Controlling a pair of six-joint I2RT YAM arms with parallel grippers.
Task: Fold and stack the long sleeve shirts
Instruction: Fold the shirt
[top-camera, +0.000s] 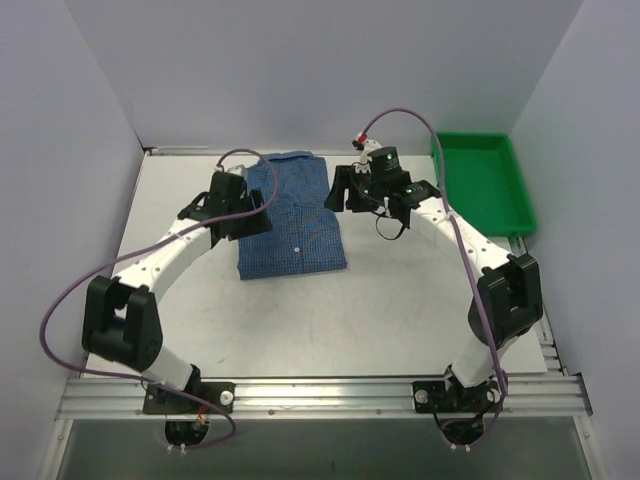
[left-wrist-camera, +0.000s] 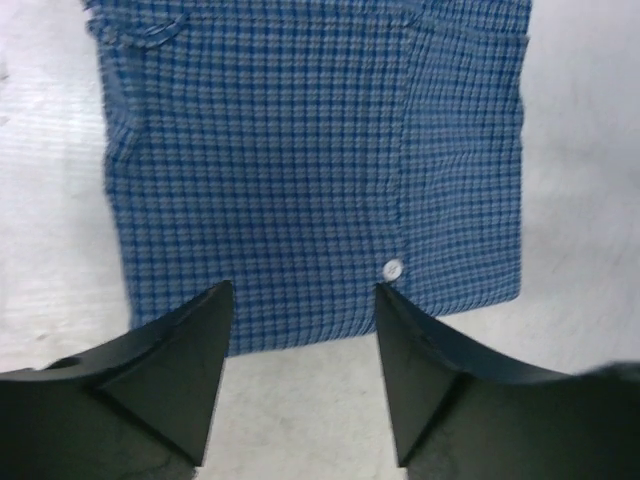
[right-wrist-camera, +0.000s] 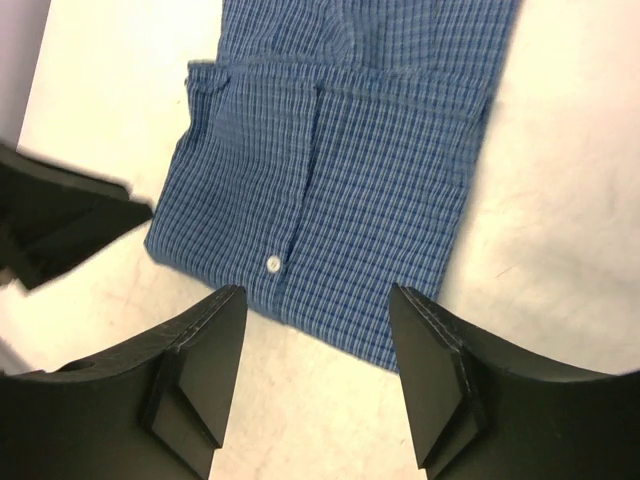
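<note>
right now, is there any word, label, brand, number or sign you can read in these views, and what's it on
No readable text in any of the three views.
blue checked shirt: no print, and no neck label is showing; there is only a plain white button.
green tray: no markings can be seen.

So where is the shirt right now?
In the top view the folded shirt lies on the table, left of centre toward the far edge, between the left gripper and the right gripper.
</note>
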